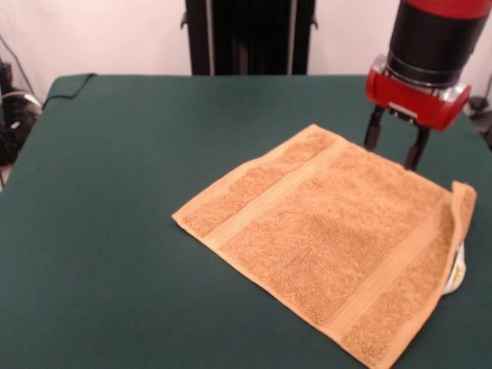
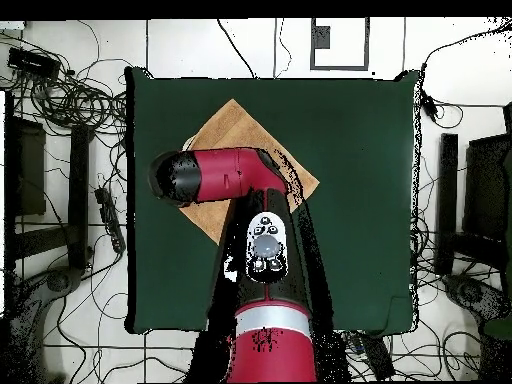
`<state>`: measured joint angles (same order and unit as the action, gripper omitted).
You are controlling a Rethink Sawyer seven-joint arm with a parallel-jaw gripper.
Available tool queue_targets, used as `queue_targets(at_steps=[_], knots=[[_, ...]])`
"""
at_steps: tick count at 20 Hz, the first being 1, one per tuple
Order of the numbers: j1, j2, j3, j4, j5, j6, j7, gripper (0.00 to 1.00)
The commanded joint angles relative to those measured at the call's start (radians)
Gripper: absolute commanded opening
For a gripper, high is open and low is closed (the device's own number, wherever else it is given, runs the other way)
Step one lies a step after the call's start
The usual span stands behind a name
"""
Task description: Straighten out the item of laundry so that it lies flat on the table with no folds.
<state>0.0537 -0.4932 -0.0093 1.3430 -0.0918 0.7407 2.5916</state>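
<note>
The orange-tan towel [image 1: 323,231] lies spread on the green table [image 1: 115,192], right of the middle, with woven bands running across it. Its right edge [image 1: 463,211] is turned up and folded inward, and a white label [image 1: 458,270] shows beneath that fold. My gripper [image 1: 395,138] hangs just above the towel's far right edge, open and empty, with its two black fingers [image 1: 374,127] apart. In the overhead view the arm [image 2: 225,175] covers much of the towel [image 2: 235,130] and hides the gripper.
The black pedestal [image 1: 250,34] stands at the table's far side. Cables [image 1: 11,115] lie on the floor to the left, and more [image 2: 70,90] ring the table [image 2: 350,200] in the overhead view. The towel's right edge is close to the table's edge.
</note>
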Motion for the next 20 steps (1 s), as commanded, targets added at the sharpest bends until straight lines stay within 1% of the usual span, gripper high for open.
queue_targets(at_steps=[1,6,11,15,17,20], knots=[[0.029,0.128,0.074,-0.019,0.025,0.034,0.055,1.00],[0.052,0.149,0.068,-0.030,0.030,-0.019,0.091,1.00],[0.075,0.192,0.055,-0.064,0.035,-0.042,0.122,1.00],[0.091,0.201,0.055,-0.077,0.057,-0.039,0.147,1.00],[0.104,0.212,0.054,-0.102,0.074,-0.029,0.165,1.00],[0.133,0.247,0.047,-0.169,0.104,-0.006,0.204,1.00]])
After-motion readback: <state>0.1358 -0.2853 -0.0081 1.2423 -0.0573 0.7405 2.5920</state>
